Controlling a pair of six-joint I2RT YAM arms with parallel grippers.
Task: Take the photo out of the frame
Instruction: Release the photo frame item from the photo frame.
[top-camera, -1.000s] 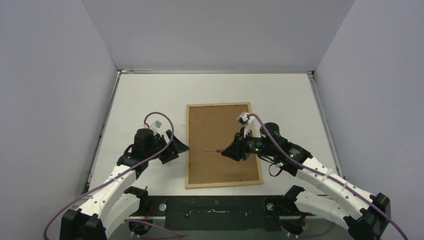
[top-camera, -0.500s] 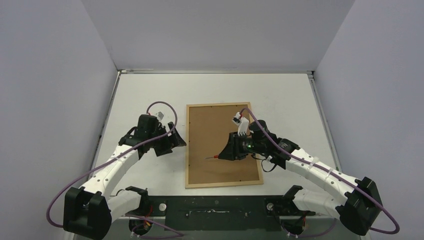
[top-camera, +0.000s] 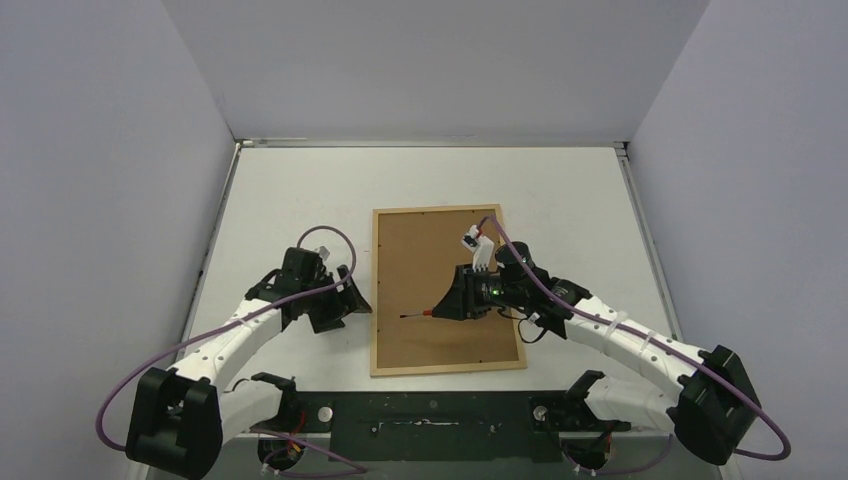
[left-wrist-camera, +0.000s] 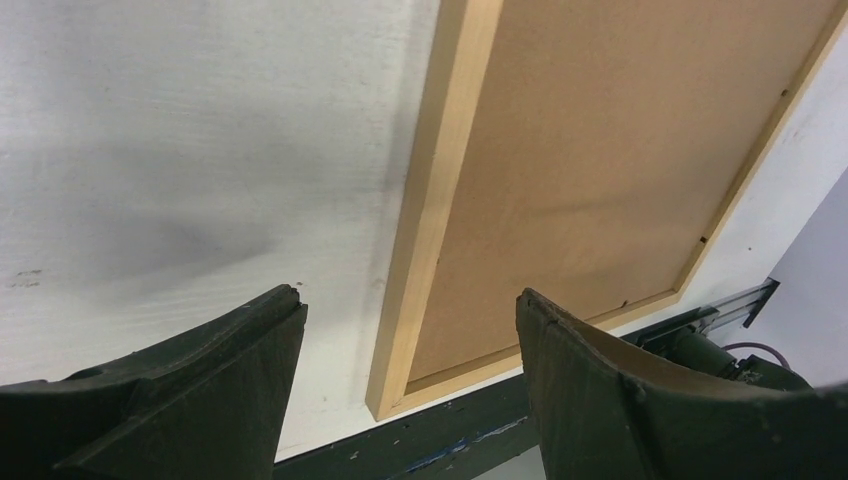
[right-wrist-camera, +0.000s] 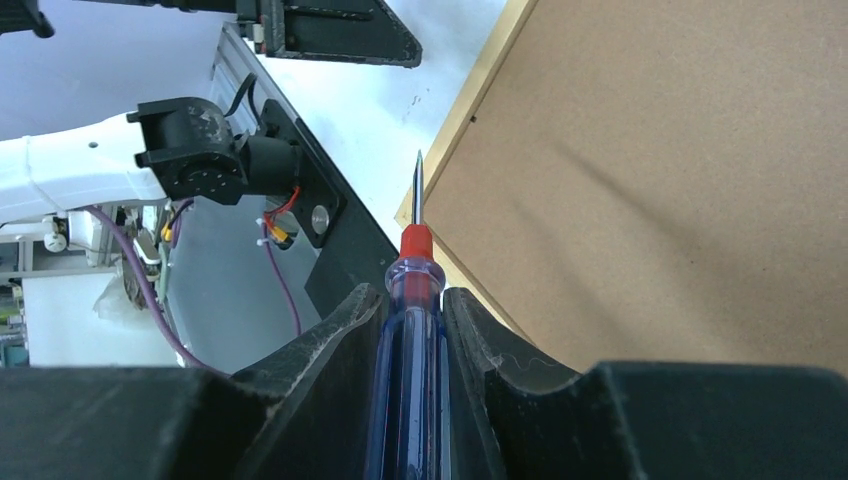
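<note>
The right gripper (right-wrist-camera: 412, 300) is pinching a blue-handled screwdriver (right-wrist-camera: 408, 400), whose tip is reaching ahead over the frame (right-wrist-camera: 468, 110) and its brown backing panel (right-wrist-camera: 680, 180). The left gripper (left-wrist-camera: 410, 310) is hovering with jaws spread wide, and one frame rail is lying below the gap between them.

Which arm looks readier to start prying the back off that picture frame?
Probably the right. The right gripper clamps a screwdriver, its tip over the brown backing panel. The left gripper stands open and empty by the frame, at its left rail.
</note>
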